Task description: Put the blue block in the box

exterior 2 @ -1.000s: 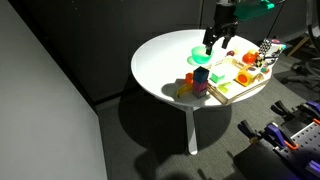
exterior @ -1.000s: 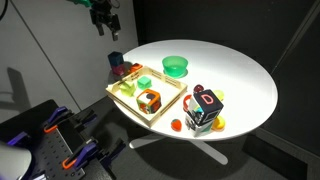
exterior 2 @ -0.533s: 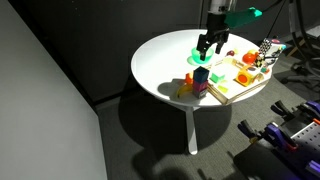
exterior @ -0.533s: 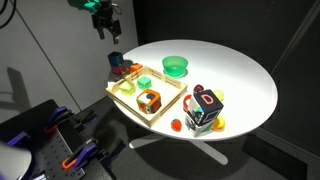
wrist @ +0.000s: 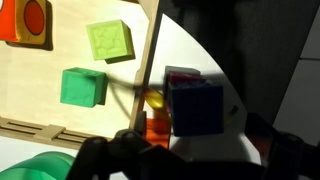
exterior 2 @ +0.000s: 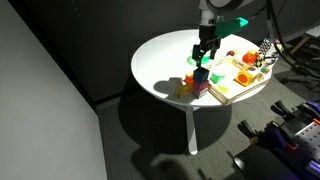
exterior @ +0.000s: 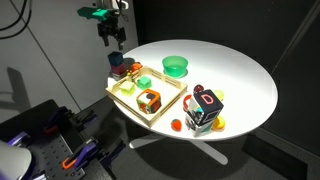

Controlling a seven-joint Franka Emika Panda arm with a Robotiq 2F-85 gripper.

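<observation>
The arm hangs over the rim of the round white counter (exterior: 240,70); the gripper (exterior: 116,40) points down, above the blue block (exterior: 115,60) and apart from it. In the wrist view the fingers (wrist: 105,152) show as dark shapes along the bottom edge, spread wide with nothing between them; the blue block (wrist: 195,108) lies in the open span ahead of them.

The blue block sits on a red block outside the box (exterior: 130,106), just beside its rim and near the counter's edge. In the wrist view the red block under it shows past its far side; small yellow and orange pieces (wrist: 156,115) lie between the blue block and the box's pale wooden rim (wrist: 150,50). In an exterior view the gripper (exterior 2: 204,55) stands just above the blue block (exterior 2: 200,77).

Inside the box lie a light green block (wrist: 108,40), a darker green block (wrist: 83,87) and an orange-red piece (wrist: 25,20). A round green bowl (exterior: 175,66) stands on the counter beyond the box. A larger multicoloured cube marked D (exterior: 207,105) stands on the box's other side, well apart from the blue block.
</observation>
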